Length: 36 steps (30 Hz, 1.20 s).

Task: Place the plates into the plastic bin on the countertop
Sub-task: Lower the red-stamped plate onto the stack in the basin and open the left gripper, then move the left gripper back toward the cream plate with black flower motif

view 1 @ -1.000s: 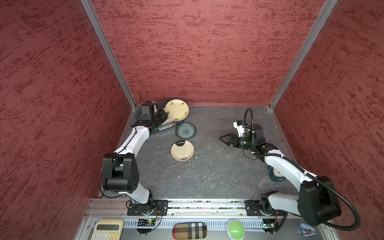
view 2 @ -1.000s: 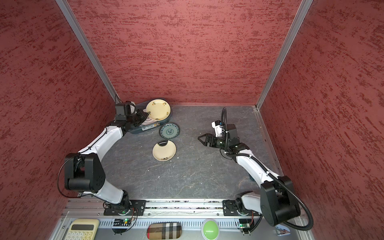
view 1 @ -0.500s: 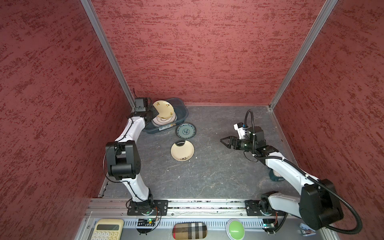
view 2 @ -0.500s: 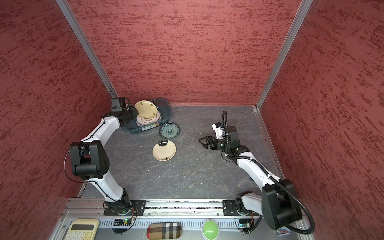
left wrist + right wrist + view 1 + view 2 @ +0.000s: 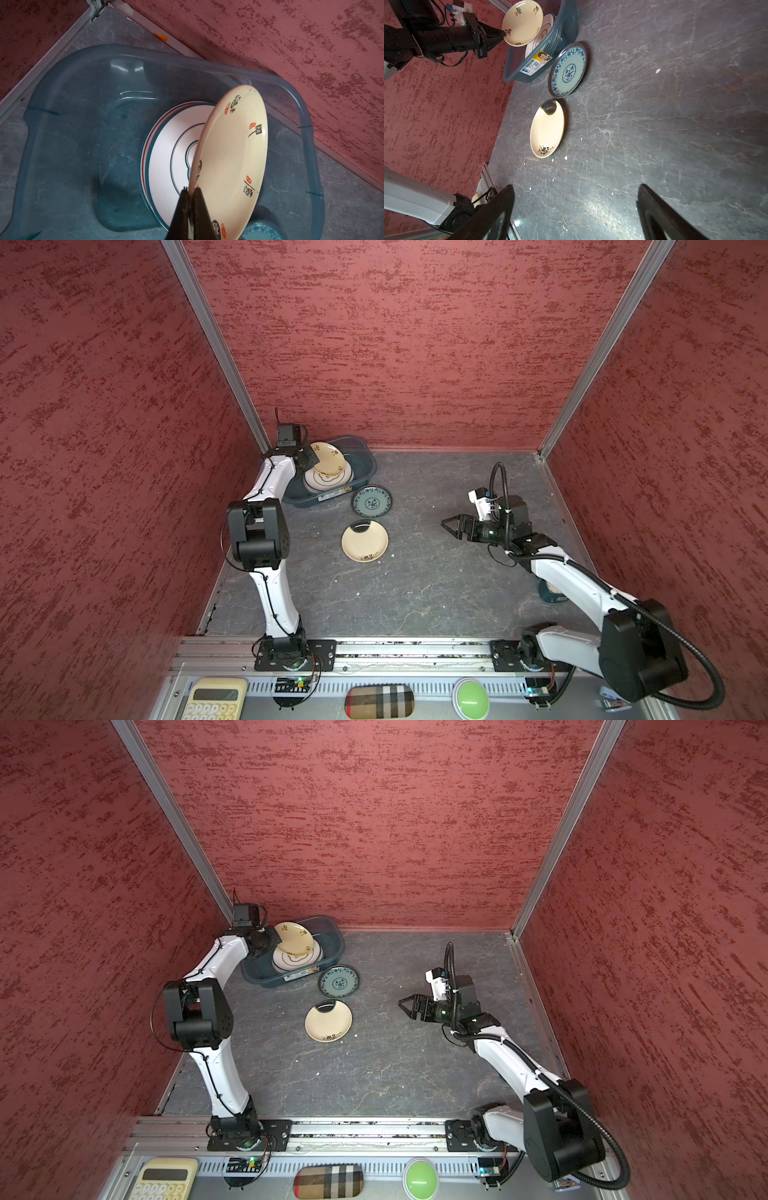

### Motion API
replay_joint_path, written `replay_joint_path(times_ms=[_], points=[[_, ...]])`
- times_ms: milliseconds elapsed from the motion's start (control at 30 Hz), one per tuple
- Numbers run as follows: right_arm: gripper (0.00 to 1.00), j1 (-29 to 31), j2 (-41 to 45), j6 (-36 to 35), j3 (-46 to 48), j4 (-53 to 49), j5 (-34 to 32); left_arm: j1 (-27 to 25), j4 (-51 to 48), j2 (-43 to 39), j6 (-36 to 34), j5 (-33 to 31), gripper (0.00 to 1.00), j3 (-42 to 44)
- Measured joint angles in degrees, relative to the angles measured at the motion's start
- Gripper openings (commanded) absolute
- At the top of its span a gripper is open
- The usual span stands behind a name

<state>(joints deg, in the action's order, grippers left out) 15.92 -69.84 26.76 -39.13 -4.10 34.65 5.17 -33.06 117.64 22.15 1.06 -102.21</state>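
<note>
Operator: Grip status, left side. Left gripper has both fingers pinched together on the rim of the cream plate with characters. The plate hangs tilted above the plastic bin, clear of what lies inside.

Checker: Bin location?

Operator: Far left corner of the countertop, close to the red walls. Its labelled side faces the open surface.

Checker: Contents?

Operator: Stack of white plates with teal rims, lying flat on the bin floor toward one end. The count in the stack is not readable. A red line shows on a lower rim.

Checker: Plates outside the bin?

Operator: Two. The teal-patterned plate lies on the countertop just beside the labelled side; I cannot tell whether it touches the bin wall. The cream-yellow plate, with a small dark sprig at one edge, lies flat near the teal one but apart from it, further from the bin.

Checker: Right side?

Operator: Right gripper hangs above bare countertop, well apart from all plates and pointed toward them. Its jaws are spread wide with nothing between them.
</note>
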Motion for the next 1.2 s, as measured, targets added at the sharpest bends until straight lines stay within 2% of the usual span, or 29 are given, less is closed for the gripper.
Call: replay_joint_path(times_ms=[200,233,300,367,400,467,500,533,733,833,1033,1200], points=[[0.93,0.0,0.0,-0.02,0.0,-0.09,-0.48,0.0,-2.95,1.42,-0.09,0.0,0.0,-0.55],[0.93,0.0,0.0,0.0,0.0,-0.09,-0.57,0.0,-3.08,1.42,-0.13,0.02,0.03,-0.57],[0.93,0.0,-0.02,0.0,0.0,-0.09,-0.68,0.0,-3.43,1.57,-0.44,0.02,0.21,-0.72],[0.93,0.0,-0.17,0.0,0.0,-0.04,-0.68,0.0,-3.91,2.12,-0.92,0.07,0.32,-1.44],[0.93,0.0,-0.42,0.0,0.0,-0.04,-0.63,0.0,-4.04,2.54,-1.49,0.09,0.41,-1.86],[0.93,0.0,-1.01,0.0,0.0,-0.07,-0.61,0.0,-4.37,3.17,-2.14,0.15,0.67,-2.49],[0.93,0.0,-1.38,0.0,0.0,-0.07,-0.59,0.0,-4.5,3.43,-2.43,0.26,0.97,-2.6],[0.93,0.0,-1.62,0.02,0.0,-0.09,-0.59,-0.02,-4.63,3.5,-2.45,0.35,1.0,-2.62],[0.93,0.0,-1.9,0.48,0.0,-0.04,-0.59,-0.15,-4.55,3.54,-4.0,0.57,1.0,-2.4],[0.93,0.0,-2.03,1.05,0.0,0.02,-0.59,-0.35,-2.29,2.01,-4.42,0.52,1.0,0.33],[0.93,0.0,-2.67,1.95,0.0,0.09,-0.57,-0.66,0.59,-2.95,-4.39,0.66,1.0,4.68],[0.93,0.0,-2.84,2.82,0.0,0.7,-0.55,-0.81,5.62,-10.47,-2.8,1.9,1.0,11.13]])
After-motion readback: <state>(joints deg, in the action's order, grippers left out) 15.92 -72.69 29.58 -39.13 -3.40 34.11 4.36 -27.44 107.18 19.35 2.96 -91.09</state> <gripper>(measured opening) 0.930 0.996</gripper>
